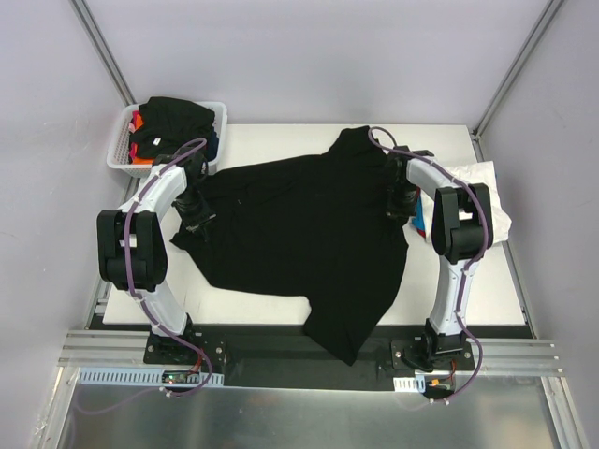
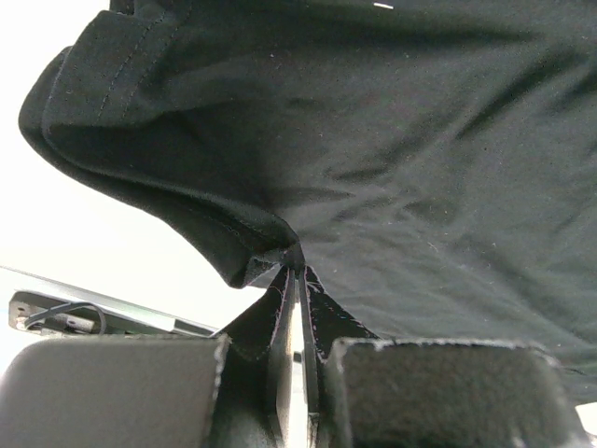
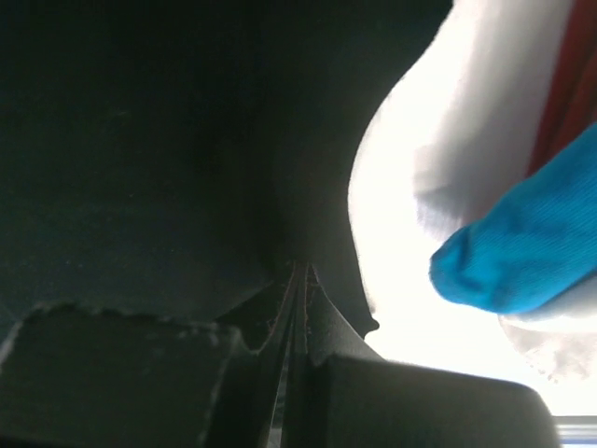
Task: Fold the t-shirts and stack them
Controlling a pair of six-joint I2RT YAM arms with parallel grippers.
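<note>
Holding black t-shirt (image 1: pixel 309 234): left gripper (image 2: pixel 297 269) clamped its cloth, right gripper (image 3: pixel 298 273) shut empty over it. Even pull judged needed, drawing tail off worktop (image 1: pixel 276 142) near edge.

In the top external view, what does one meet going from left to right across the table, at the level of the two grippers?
Left gripper → large black cloth t-shirt, spread out → right gripper → crumpled white cloth t-shirt.
</note>
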